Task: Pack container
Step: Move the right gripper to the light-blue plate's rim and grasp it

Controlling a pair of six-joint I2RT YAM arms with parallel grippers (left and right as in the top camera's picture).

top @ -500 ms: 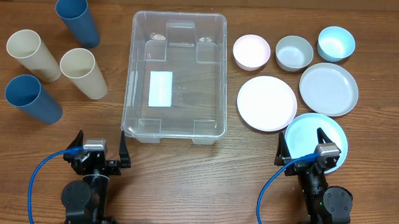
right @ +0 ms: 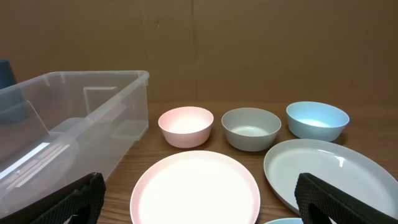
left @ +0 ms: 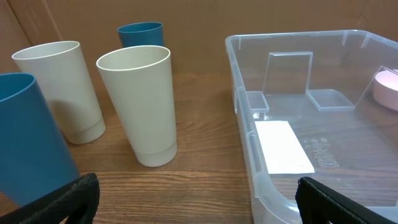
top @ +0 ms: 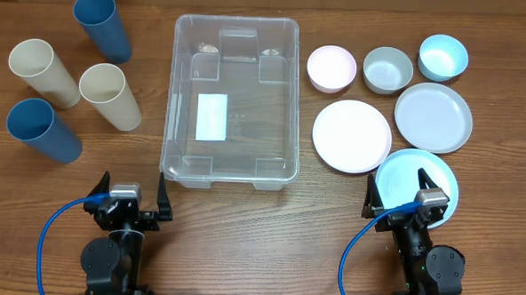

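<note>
The container stands in the middle of the table, with its long sides running away from the arms. It is a large rectangular bin of clear plastic with rounded corners and a rolled rim. The wood grain shows through its walls and floor. A white label lies on its base, and small moulded steps stand at the inner corners.

To its left are two blue cups and two cream cups, all upright. To its right are three small bowls and three plates.

The left fingers are spread wide with nothing between them, just short of the container's near left corner. The right fingers are likewise apart and hold nothing, over the near edge of the light-blue plate.
</note>
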